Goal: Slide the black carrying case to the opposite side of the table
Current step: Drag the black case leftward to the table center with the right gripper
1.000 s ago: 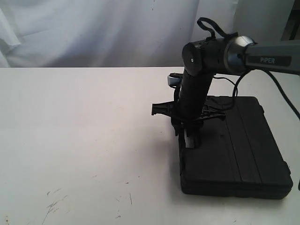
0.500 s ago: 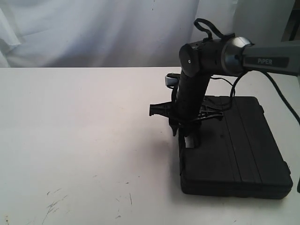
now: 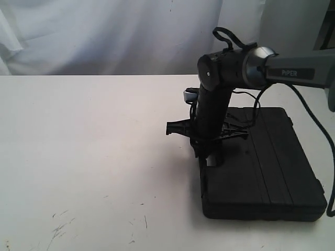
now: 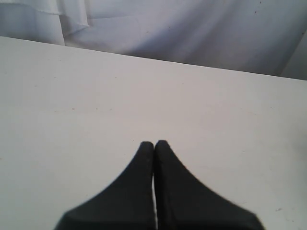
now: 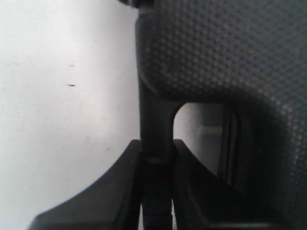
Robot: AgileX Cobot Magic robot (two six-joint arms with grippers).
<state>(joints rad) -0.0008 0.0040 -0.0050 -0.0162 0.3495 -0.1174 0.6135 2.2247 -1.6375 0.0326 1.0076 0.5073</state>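
Observation:
The black carrying case (image 3: 261,167) lies flat on the right part of the white table (image 3: 89,151). My right gripper (image 3: 208,157) points down at the case's left edge and is shut on the case's handle (image 5: 154,120); its fingers (image 5: 122,177) press the bar from both sides. The textured case lid (image 5: 225,48) fills much of the right wrist view. My left gripper (image 4: 154,143) is shut with nothing in it, over bare tabletop (image 4: 96,96); it does not show in the exterior view.
Faint dark scratch marks (image 3: 60,225) mark the table's front left. A white curtain (image 3: 104,31) hangs behind the far edge. The case's right end reaches close to the picture's right border. A cable (image 3: 309,115) trails from the right arm.
The right arm has shifted slightly leftward and the case has not moved. The gripper has just closed on the handle.

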